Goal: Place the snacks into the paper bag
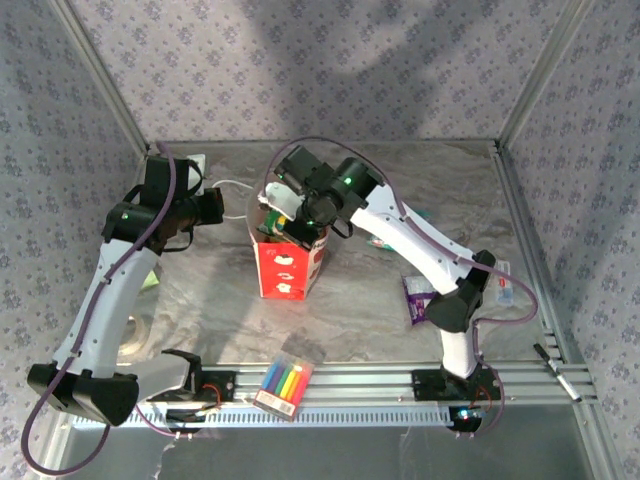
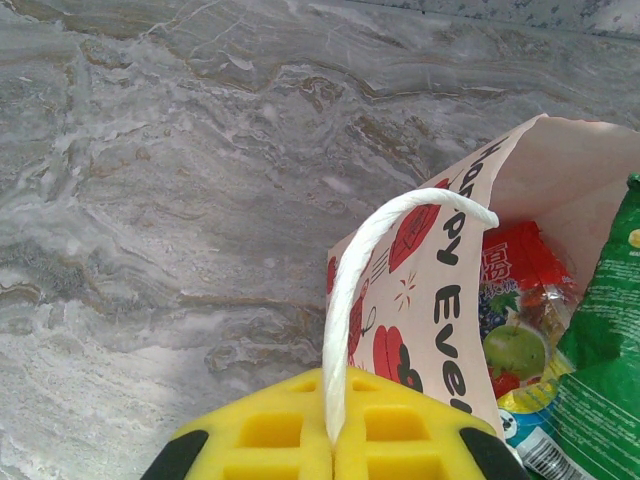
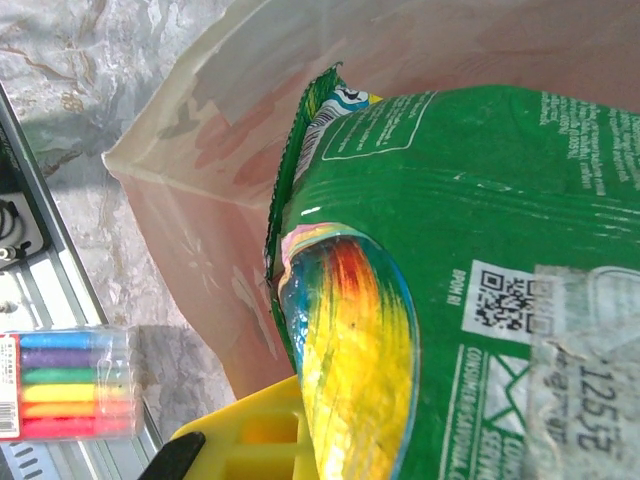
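The paper bag (image 1: 283,268) stands upright mid-table, its front red with white prints, its side pale with red prints. My left gripper (image 1: 215,207) is shut on its white string handle (image 2: 352,290), which runs between the yellow fingertips (image 2: 333,440). My right gripper (image 1: 288,205) hovers over the bag's open mouth, shut on a green snack packet (image 3: 470,190) whose lower part hangs inside the bag (image 3: 190,190). In the left wrist view a red packet (image 2: 515,262) lies inside the bag (image 2: 440,290) beside the green one (image 2: 600,390). A purple packet (image 1: 415,297) lies on the table to the right.
A clear box of coloured markers (image 1: 283,385) sits on the front rail, also in the right wrist view (image 3: 65,385). A black pen (image 1: 560,372) lies at the front right. Another small packet (image 1: 505,290) rests near the right wall.
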`<action>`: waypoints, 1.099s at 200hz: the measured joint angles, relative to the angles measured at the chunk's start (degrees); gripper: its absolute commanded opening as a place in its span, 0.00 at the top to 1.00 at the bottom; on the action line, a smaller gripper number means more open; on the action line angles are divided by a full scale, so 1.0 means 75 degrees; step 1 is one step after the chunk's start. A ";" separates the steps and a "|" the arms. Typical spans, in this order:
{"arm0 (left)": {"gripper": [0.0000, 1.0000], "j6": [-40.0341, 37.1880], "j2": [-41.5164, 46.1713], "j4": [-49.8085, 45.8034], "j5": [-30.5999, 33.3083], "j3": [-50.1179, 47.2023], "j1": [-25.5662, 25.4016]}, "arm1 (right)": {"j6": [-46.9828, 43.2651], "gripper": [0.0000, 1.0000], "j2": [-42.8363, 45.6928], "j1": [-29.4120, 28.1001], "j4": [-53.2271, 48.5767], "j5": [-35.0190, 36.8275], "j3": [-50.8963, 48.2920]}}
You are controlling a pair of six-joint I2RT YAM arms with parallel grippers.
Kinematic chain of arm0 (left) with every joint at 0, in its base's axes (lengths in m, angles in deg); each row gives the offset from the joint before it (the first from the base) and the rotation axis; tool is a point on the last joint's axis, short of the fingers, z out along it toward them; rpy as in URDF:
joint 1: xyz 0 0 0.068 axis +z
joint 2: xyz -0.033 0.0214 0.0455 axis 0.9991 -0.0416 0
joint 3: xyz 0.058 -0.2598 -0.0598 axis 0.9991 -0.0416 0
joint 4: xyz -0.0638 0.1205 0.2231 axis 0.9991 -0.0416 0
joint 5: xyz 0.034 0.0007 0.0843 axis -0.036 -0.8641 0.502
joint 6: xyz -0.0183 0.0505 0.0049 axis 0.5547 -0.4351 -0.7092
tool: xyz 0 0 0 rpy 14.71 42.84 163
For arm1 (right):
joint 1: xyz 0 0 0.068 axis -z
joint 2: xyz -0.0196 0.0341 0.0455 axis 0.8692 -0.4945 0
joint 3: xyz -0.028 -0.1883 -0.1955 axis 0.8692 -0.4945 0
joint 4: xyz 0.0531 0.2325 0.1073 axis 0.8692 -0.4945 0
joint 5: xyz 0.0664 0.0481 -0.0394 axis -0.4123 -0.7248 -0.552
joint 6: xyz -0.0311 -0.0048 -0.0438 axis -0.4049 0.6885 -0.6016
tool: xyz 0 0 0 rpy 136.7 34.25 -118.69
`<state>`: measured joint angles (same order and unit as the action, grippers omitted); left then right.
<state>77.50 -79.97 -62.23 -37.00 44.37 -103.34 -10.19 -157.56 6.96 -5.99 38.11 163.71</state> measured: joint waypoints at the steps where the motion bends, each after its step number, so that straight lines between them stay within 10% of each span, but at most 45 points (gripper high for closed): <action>1: 0.95 -0.0003 0.0000 -0.0003 -0.0003 0.0000 0.0000 | 0.0000 1.00 -0.0003 0.0000 -0.0003 0.0003 0.0000; 34: 0.95 -0.0003 0.0000 -0.0003 -0.0003 0.0000 0.0000 | -0.0026 0.99 -0.0181 0.0044 -0.0017 0.0052 0.0119; 86: 0.95 -0.0020 0.0000 -0.0003 0.0000 0.0000 0.0038 | -0.0117 0.50 -0.0522 0.0117 -0.0052 0.0050 0.0621; 220: 0.95 -0.0017 -0.0114 0.0003 -0.0006 0.0003 0.0085 | 0.0428 0.40 0.2171 0.0152 0.0895 0.1067 -0.0813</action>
<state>77.37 -80.82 -62.21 -37.04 44.40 -102.71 -6.97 -141.28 8.09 0.72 46.11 157.61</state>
